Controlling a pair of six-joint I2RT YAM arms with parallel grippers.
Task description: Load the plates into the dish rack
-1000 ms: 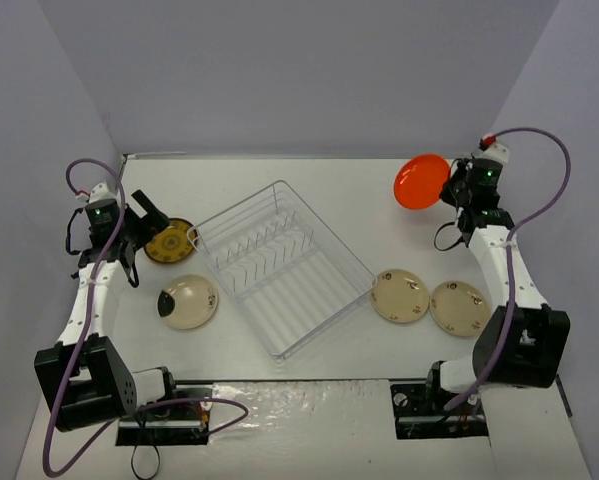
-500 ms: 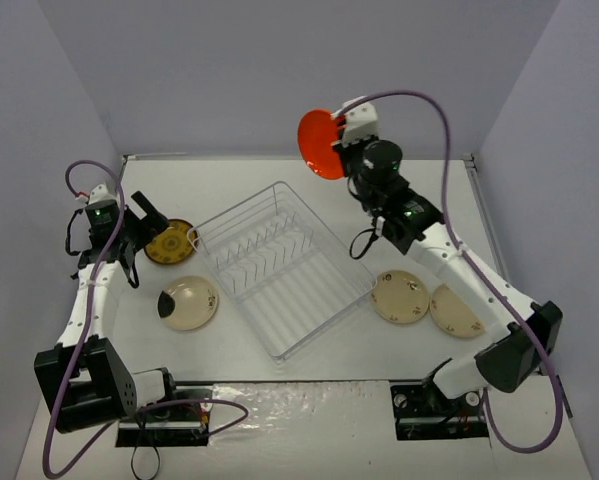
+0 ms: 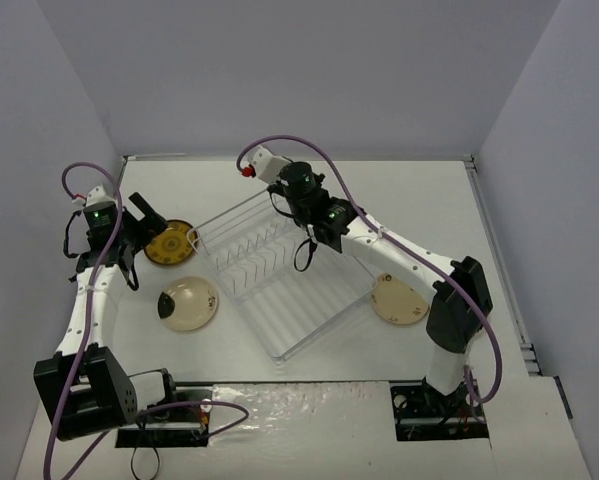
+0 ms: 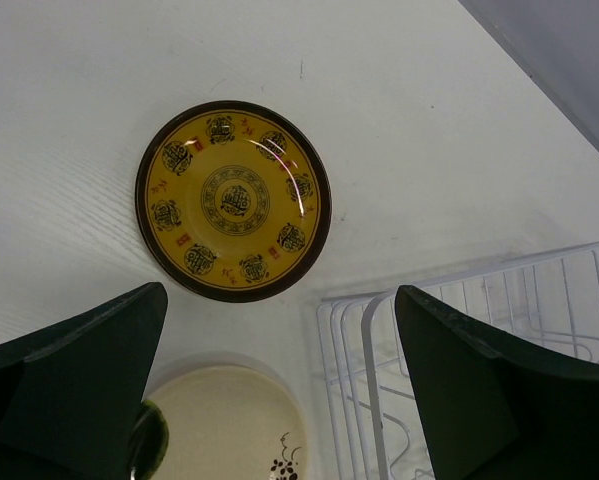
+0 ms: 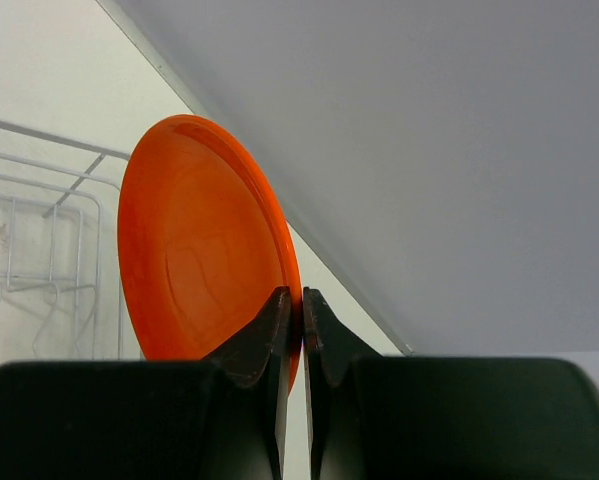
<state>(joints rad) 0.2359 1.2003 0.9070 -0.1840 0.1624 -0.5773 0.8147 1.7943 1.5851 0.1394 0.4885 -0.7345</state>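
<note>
In the last second the right arm swung from the upper right of the overhead view to its centre. The right gripper [image 5: 301, 300], clamped on the rim of the orange plate [image 5: 204, 260], now hangs over the dish rack [image 3: 299, 300], so we judge slotting comes next. The left gripper [image 4: 279, 300] stands wide apart above the yellow plate [image 4: 234, 200]. Overhead, the wrist hides the orange plate from us. The elbow probably covers another plate beside the cream plate [image 3: 399, 298].
</note>
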